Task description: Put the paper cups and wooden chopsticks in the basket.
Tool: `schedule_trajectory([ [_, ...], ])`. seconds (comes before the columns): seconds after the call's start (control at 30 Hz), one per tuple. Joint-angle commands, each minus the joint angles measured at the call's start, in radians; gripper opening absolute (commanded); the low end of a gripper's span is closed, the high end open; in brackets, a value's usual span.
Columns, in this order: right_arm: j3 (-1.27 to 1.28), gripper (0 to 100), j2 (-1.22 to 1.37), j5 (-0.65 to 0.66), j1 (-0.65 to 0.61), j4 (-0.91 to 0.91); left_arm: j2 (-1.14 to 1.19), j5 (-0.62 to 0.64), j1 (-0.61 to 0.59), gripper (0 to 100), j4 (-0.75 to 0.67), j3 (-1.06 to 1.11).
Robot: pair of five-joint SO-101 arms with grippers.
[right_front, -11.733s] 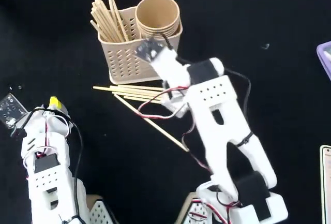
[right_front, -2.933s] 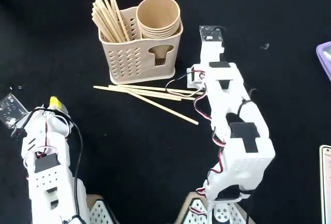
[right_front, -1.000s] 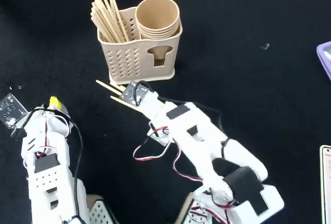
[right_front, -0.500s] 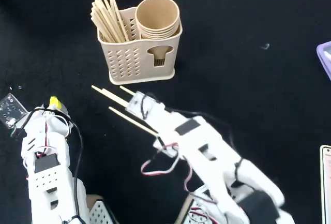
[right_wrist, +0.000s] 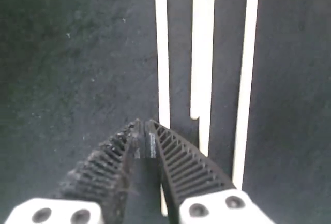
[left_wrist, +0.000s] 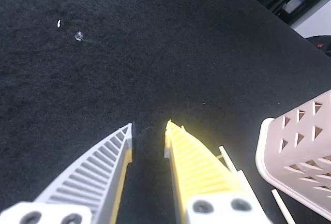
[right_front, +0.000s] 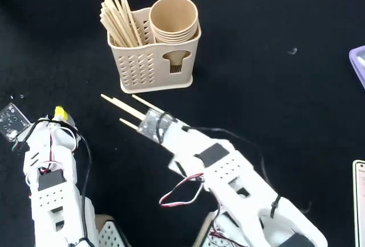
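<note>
Fixed camera looking down over table [right_front: 274,87], wrist cameras close above it, chopsticks [right_front: 120,105] shared

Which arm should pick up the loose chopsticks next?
Right. The right gripper sits directly over the loose chopsticks in front of the basket, fingers shut. The left gripper hangs open off to the side, farther from them.

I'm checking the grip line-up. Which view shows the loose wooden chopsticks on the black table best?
The right wrist view: the loose wooden chopsticks lie lengthwise, close up, ahead of the right gripper. The high view shows their ends past the arm; the left wrist view shows short bits.
</note>
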Motion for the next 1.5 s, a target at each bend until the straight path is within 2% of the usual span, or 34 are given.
schedule_trajectory([
  [0.0, -0.104, 9.4, 0.067, -0.058, -0.041, -0.049, -0.014, 0.0, -0.004, 12, -0.026, -0.013],
  [0.1, -0.157, 22.3, 0.18, -0.061, -0.103, -0.054, -0.014, 0.0, -0.004, 12, -0.026, -0.013],
  [0.17, -0.206, 25.8, 0.26, -0.058, -0.123, -0.057, -0.014, 0.0, -0.004, 12, -0.026, -0.013],
  [0.23, -0.272, 24.7, 0.341, -0.055, -0.121, -0.057, -0.014, 0.0, -0.004, 12, -0.026, -0.013],
  [0.37, -0.38, 23.0, 0.507, 0.046, -0.078, -0.087, -0.014, 0.0, -0.008, 12, -0.026, -0.013],
  [0.57, -0.476, 22.5, 0.676, 0.051, -0.057, -0.091, -0.014, 0.0, -0.008, 12, -0.026, -0.015],
  [0.63, -0.473, 19.2, 0.668, 0.051, -0.052, -0.086, -0.014, 0.0, -0.007, 12, -0.026, -0.015],
  [0.77, -0.438, 1.1, 0.631, 0.051, -0.061, -0.092, -0.014, 0.0, -0.007, 12, -0.026, -0.015],
  [0.97, -0.364, 1.1, 0.535, 0.048, -0.058, -0.092, -0.014, 0.0, -0.005, 12, -0.026, -0.015],
  [1.13, -0.312, 1.1, 0.426, -0.014, -0.054, -0.1, -0.014, 0.0, -0.005, 12, -0.026, -0.015],
  [1.33, -0.213, 1.1, 0.323, -0.083, 0.026, -0.255, -0.014, 0.0, -0.004, 12, -0.026, -0.015],
  [1.47, -0.196, 1.1, 0.298, -0.097, 0.071, -0.292, -0.014, 0.0, -0.004, 12, -0.026, -0.015],
])
